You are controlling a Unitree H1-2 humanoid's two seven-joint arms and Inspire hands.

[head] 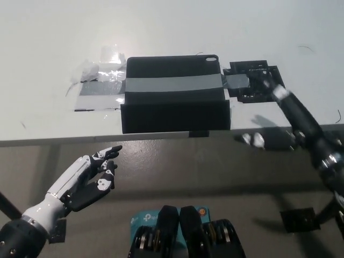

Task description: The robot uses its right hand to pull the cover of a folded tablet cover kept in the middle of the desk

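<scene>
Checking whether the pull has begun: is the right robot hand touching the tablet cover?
No. In the head view the black right robot hand is raised to the right of the tablet cover, not touching it.

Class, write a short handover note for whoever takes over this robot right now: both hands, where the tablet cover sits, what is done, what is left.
Right hand: black, raised to the right of the black folded tablet cover; it is not gripping.
Left hand: white, open, resting below the white desk's front edge.
Cover: at the desk's front edge, a grey tape strip across it.
Done: right hand is near the cover.
Left: pull the cover.
</scene>
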